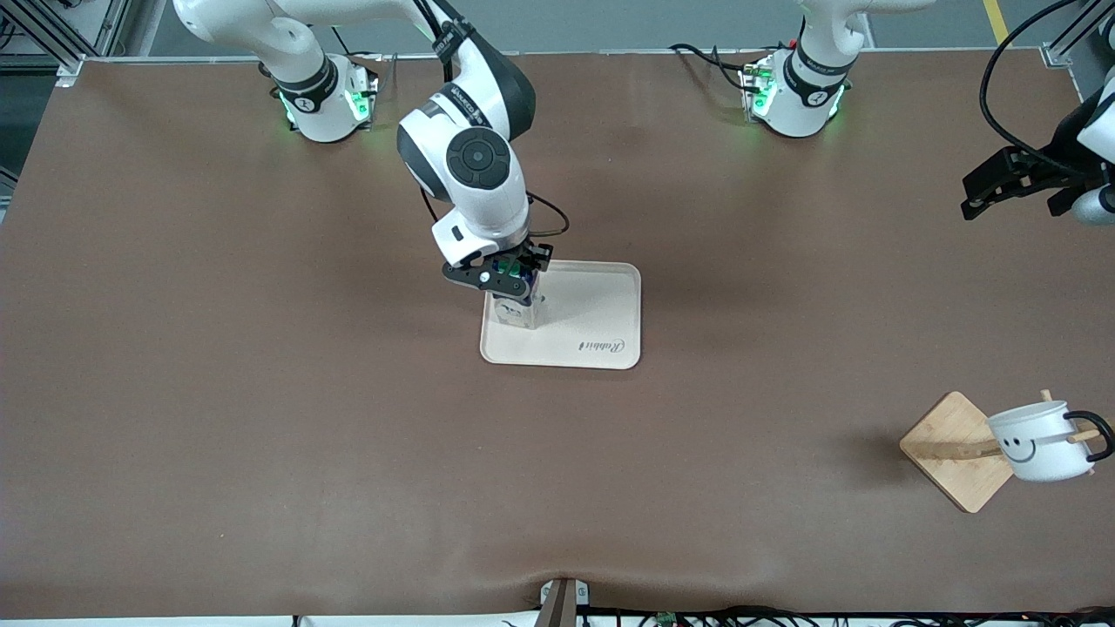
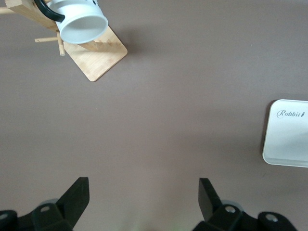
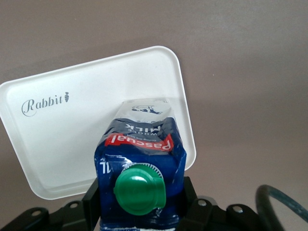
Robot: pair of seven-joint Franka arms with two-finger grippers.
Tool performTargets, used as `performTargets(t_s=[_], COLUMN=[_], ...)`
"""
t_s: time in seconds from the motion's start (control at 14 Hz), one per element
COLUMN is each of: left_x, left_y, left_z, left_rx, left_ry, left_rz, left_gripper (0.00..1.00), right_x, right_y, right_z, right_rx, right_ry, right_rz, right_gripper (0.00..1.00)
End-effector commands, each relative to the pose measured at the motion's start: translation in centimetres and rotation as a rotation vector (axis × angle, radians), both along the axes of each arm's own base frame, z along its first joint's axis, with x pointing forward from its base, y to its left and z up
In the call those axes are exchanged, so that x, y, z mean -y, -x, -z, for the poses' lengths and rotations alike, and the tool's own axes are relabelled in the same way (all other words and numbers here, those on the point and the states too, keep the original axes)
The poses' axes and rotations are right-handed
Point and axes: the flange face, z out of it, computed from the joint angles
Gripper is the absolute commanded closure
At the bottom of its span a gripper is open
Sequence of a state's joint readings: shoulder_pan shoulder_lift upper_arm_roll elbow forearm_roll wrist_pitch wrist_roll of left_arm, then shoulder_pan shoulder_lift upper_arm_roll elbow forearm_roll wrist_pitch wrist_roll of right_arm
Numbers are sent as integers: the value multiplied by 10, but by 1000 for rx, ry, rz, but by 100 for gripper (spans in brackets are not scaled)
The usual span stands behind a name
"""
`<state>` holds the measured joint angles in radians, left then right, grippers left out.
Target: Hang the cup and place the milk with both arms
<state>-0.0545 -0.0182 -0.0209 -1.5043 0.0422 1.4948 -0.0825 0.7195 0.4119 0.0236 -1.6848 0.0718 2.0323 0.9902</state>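
I see one blue paper milk carton on one smooth white tray – right gripper jaws squeezing it, one round white cup on one wooden rack, left gripper jaws wide apart over the brown desk.

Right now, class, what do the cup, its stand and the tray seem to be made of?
Cup: probably enamelled metal, glossy white, with a black handle.
Stand: wood, possibly bamboo, with pale visible grain and pegs.
Tray: likely plastic, smooth cream, with moulded rounded corners.

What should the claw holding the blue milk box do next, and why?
Probably let go of it. The right claw is clamped on the dark blue gable-top milk carton, which stands at one end of the cream rectangular tray, close to the rim. The white smiley mug already hangs.
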Motion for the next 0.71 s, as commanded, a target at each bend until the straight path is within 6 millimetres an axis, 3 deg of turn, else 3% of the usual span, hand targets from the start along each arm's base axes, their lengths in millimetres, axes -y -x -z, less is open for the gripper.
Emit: performTargets(t_s=[0.0, 0.07, 0.29, 0.64], left_x=[9, 10, 13, 14], left_y=[6, 7, 7, 8], left_z=[-3, -2, -1, -2], left_rx=[14, 11, 9, 10], left_ry=[15, 14, 11, 1], left_rz=[0, -17, -33, -18], left_gripper=[0, 0, 0, 0], right_x=[-8, -5, 18, 77], right_y=[-6, -12, -47, -82], right_z=[-4, -11, -57, -92], right_rx=[19, 22, -72, -138], right_ry=[2, -4, -115, -110], right_rz=[46, 53, 171, 157], right_gripper=[100, 100, 100, 100])
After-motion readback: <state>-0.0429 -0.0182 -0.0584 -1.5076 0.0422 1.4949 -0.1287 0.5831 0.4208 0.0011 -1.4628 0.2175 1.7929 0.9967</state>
